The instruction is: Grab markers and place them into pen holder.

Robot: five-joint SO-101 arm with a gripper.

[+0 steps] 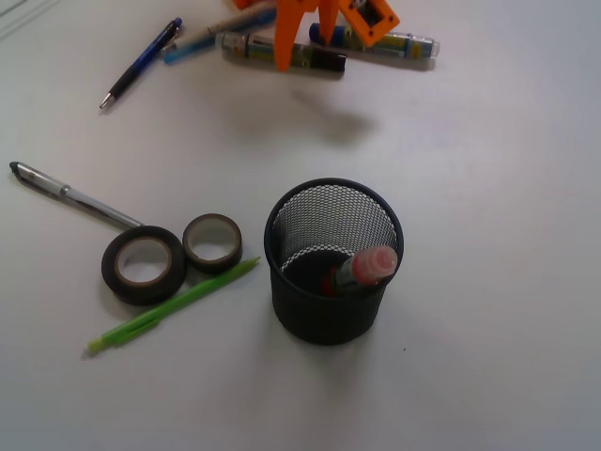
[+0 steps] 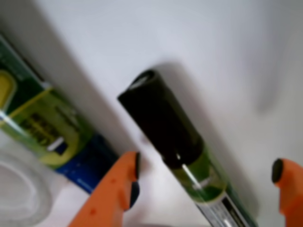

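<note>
Wrist view shows my orange fingers (image 2: pixel 206 182) spread wide, straddling the black-capped, yellow-green marker (image 2: pixel 182 156) lying on the white counter (image 2: pixel 189 42) (stiff, light, likely slick), so I'd pinch mid-barrel, below the cap.

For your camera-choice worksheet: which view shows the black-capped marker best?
The wrist view: the black-capped marker fills the frame, cap and printed barrel clear, lying between the open jaws. The front view shows it small at the top edge, partly hidden by the orange gripper.
</note>
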